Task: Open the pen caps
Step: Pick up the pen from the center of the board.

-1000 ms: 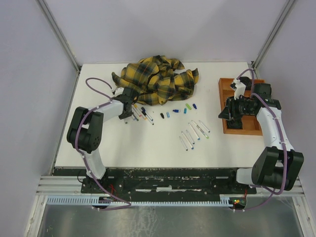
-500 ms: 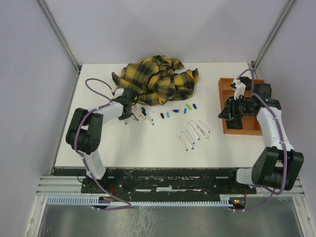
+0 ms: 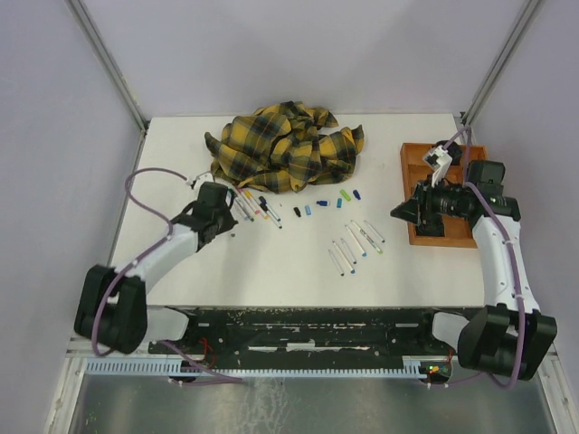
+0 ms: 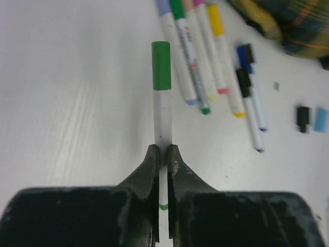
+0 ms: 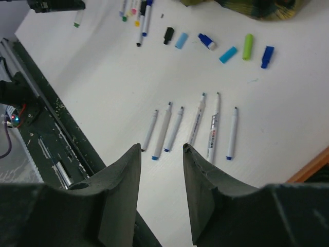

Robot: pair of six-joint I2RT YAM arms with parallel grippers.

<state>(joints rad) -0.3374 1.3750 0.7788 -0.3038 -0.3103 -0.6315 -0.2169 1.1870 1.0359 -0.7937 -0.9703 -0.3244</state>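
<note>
My left gripper point(image 4: 163, 152) is shut on the white barrel of a pen point(image 4: 163, 118) whose green cap point(image 4: 161, 66) is on and points away from the jaws. In the top view this gripper point(image 3: 220, 210) sits just left of a cluster of capped pens point(image 3: 258, 208), seen close up as capped pens point(image 4: 198, 56). Loose pen caps point(image 3: 339, 202) in black, blue and green lie in a line mid-table, also visible as caps point(image 5: 227, 54). Several uncapped pens point(image 5: 198, 126) lie side by side below my right gripper point(image 5: 161, 146), which hangs open and empty above the table point(image 3: 271, 262).
A yellow-and-black plaid cloth point(image 3: 285, 149) is bunched at the back, touching the capped pens. A wooden tray point(image 3: 443, 240) stands at the right edge under the right arm. The dark front rail point(image 5: 46, 128) runs along the table's near edge.
The left jaws have closed on the green-capped pen, and the left arm has risen, lifting the pen off the table. The right gripper has shifted slightly left.
</note>
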